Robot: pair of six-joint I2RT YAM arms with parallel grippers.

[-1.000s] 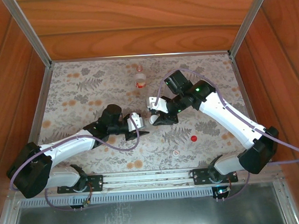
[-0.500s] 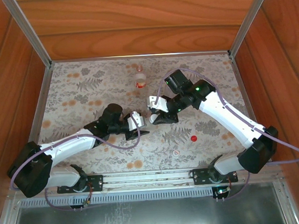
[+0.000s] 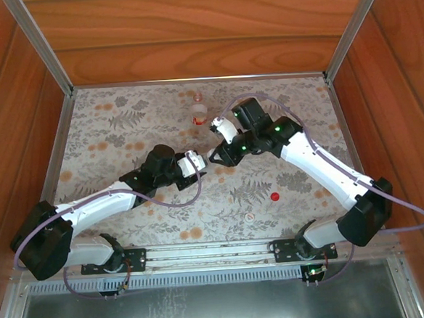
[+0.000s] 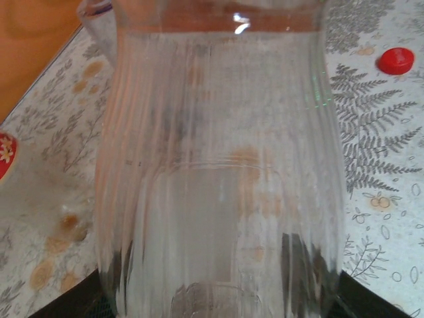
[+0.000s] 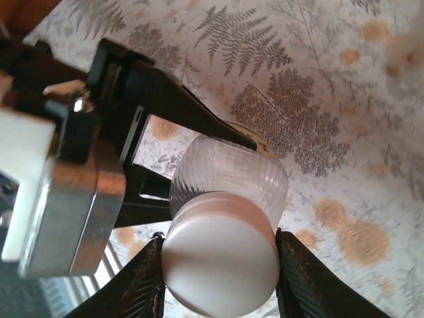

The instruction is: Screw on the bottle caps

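In the left wrist view the plain clear ribbed bottle (image 4: 218, 165) takes up most of the picture, with my left gripper (image 4: 222, 295) shut on its lower body. From the right wrist camera, a white cap (image 5: 220, 262) sits on that bottle's (image 5: 228, 179) neck, and my right gripper (image 5: 220, 265) is shut on the cap from both sides. From above, the two grippers meet at mid-table, left (image 3: 196, 165) and right (image 3: 213, 157). A red cap (image 3: 274, 196) lies on the mat to the right. The bottle with the red-orange label (image 3: 199, 110) stands at the back.
The floral mat (image 3: 122, 129) covers the table, with wooden walls on three sides. A small pale cap (image 3: 250, 217) lies near the front. The red cap (image 4: 396, 61) also shows at the upper right of the left wrist view. My left fingers (image 5: 179, 106) grip the bottle from both sides.
Both grippers have moved toward the back and stayed close together. The right one has turned, twisting the white cap on the bottle held by the left.
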